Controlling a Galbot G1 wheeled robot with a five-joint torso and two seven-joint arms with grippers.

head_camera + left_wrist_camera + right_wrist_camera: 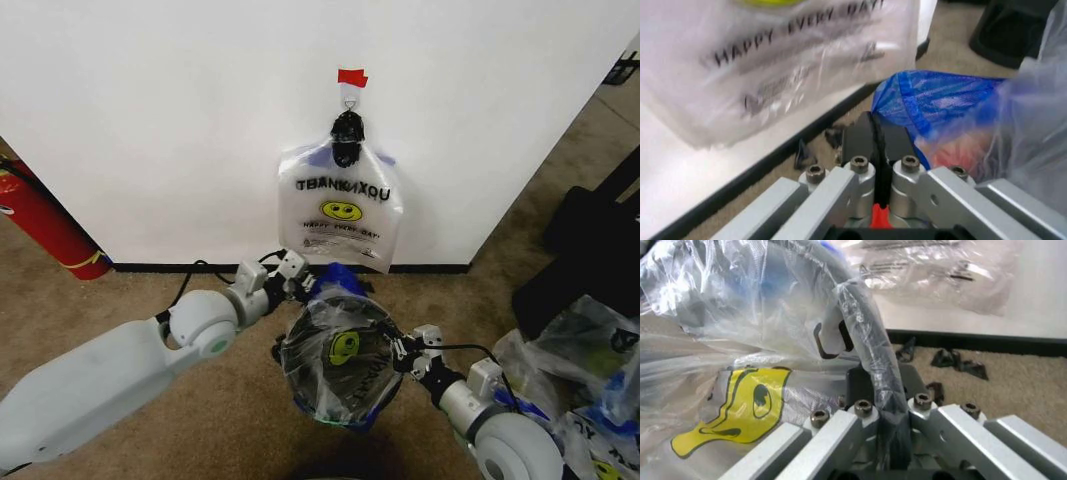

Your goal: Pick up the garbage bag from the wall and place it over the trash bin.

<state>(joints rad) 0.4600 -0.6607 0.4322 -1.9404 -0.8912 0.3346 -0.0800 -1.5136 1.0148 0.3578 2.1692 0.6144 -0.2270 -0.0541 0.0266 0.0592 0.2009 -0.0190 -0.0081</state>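
A see-through garbage bag [340,365] with a yellow smiley and blue patches is stretched open between my two grippers, low in front of the wall [150,120]. The trash bin [318,392] shows only dimly as a dark round shape through the plastic. My left gripper [300,272] [873,125] is shut at the bag's blue far edge [933,97]. On the near right side, my right gripper [402,350] [877,385] is shut on a dark plastic-wrapped strand of the bag. A second "THANK YOU" bag [340,215] hangs from the wall's hook [348,100] under the red tape [351,77].
A red fire extinguisher [45,225] leans at the left by the wall. At the right sit a big black fabric bag [595,250] and a heap of clear bags [580,385]. A black baseboard [150,267] runs along the wall's foot. The floor is brown carpet.
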